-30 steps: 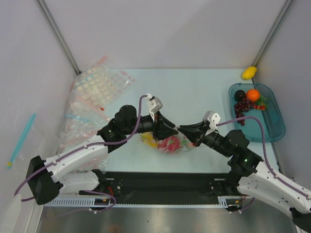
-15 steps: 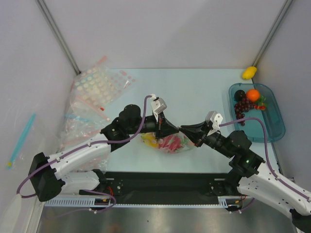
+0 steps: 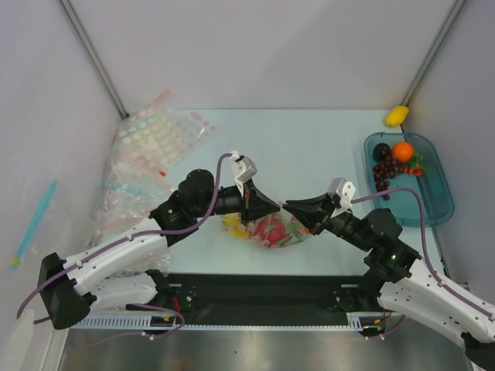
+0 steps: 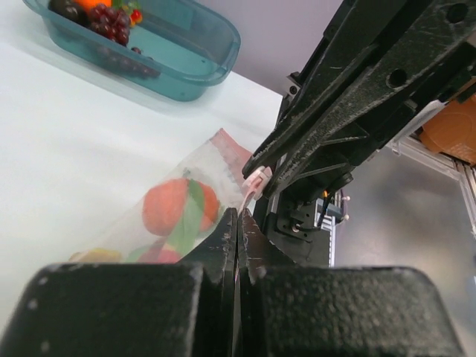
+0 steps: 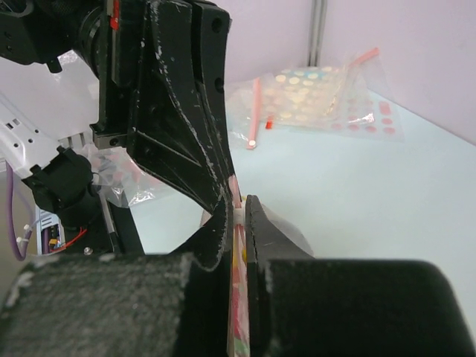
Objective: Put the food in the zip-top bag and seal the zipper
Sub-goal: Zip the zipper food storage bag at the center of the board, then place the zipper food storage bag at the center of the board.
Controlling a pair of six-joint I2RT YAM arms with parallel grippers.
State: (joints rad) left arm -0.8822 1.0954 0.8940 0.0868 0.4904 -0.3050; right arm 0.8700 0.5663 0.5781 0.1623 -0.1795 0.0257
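Left gripper [image 3: 275,209] eased back, jaws clamped on the zipper [image 5: 239,253], like right gripper's [image 3: 288,207].

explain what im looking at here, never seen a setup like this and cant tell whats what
These are two robot arms bolted to the near edge of a table, each ending in a two-finger gripper. The wide picture comes from a fixed camera above and behind them. The other two come from small cameras on each wrist, so the dark shapes filling them are the fingers seen close up.

In the middle hangs a clear zip-top bag with toy fruit already inside. The left gripper and right gripper meet almost tip to tip at its mouth, both pinched shut on it. The right wrist view shows its pink zipper between the fingers.

On the right is a teal tray holding more toy fruit, with a yellow fruit beyond it. On the left lies a pile of spare bags.
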